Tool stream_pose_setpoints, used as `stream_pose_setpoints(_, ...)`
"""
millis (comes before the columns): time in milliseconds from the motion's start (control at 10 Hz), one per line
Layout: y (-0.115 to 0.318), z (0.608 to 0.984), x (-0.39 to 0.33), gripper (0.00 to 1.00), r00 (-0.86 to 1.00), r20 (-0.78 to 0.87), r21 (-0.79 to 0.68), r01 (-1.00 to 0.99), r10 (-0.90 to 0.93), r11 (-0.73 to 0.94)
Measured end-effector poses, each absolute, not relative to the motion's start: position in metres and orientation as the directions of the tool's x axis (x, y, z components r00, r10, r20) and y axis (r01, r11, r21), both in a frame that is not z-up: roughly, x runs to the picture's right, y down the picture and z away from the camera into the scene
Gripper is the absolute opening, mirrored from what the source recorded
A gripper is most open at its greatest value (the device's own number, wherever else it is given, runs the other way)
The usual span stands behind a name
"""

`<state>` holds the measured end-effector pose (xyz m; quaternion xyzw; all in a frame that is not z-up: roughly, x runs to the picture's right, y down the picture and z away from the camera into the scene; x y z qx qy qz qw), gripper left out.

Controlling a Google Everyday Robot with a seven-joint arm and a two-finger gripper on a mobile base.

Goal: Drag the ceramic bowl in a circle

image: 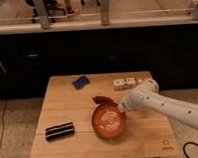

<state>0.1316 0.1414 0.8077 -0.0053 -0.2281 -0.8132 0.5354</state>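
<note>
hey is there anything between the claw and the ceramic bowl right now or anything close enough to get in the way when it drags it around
Nothing separates them: the claw sits at the ceramic bowl right rim. The small dark red-brown lump lies just beyond the bowl's far edge and could be bumped. The black bar lies apart to the left.

Tool (122, 108) at ceramic bowl (108, 120); lump (100, 99) blocks rear.

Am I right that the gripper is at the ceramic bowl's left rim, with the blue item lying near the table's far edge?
Not quite: the camera view shows the gripper at the ceramic bowl's right rim, not its left. The blue item does lie near the table's far edge.
</note>
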Motion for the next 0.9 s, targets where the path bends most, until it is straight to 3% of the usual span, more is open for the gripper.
stream_pose_setpoints(900,0.107,0.831,0.099,0.04,-0.491,0.208,0.388,0.836,-0.846,-0.389)
